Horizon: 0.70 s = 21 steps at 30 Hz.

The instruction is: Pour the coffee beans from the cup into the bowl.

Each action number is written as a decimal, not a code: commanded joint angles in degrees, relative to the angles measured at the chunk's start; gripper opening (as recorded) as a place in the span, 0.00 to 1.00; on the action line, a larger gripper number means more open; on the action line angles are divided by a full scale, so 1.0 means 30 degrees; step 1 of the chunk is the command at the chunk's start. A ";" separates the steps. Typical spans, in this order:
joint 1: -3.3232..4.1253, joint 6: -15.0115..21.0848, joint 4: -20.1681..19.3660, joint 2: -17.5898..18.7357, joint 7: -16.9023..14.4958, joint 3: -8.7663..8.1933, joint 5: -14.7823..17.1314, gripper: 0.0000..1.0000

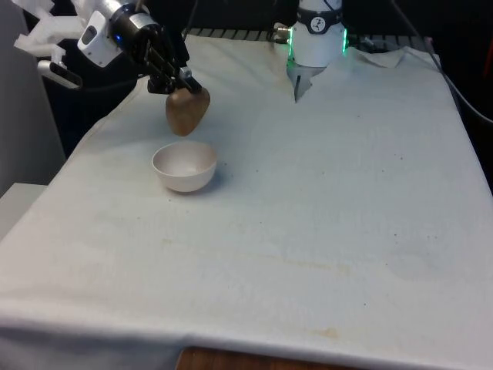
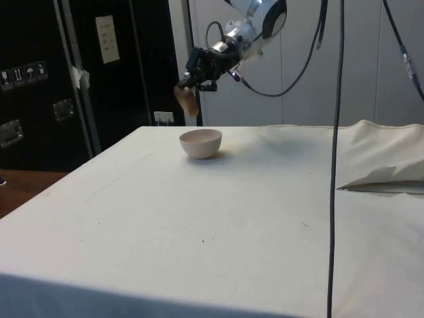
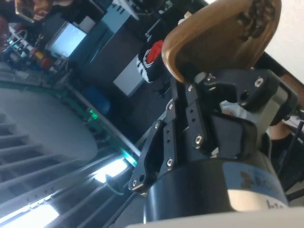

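The black gripper (image 1: pixel 187 86) is squeezed tight on the rim of the one brown cup (image 1: pixel 186 112), holding it tipped in the air just above the one white bowl (image 1: pixel 184 167) on the table (image 1: pixel 323 200). The cup looks small, light and stiff, so its rim seems a good spot to hold. The coffee beans (image 3: pixel 259 19) inside, too many to count, would probably roll out fast.

One brown cup (image 1: pixel 187 111), tilted, with coffee beans (image 3: pixel 256 19) inside, too clumped to count. One white bowl (image 1: pixel 184 167). One black gripper (image 1: pixel 183 83). One white tablecloth (image 1: pixel 323 200). Three cables (image 2: pixel 334 132) hanging in the side view.
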 commanded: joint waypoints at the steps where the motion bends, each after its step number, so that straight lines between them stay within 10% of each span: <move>1: -0.0134 -0.0248 0.0019 0.0057 -0.0038 0.0076 0.0248 0.00; 21: -0.0286 -0.2750 -0.0038 0.0802 -0.0783 -0.0363 0.2044 0.00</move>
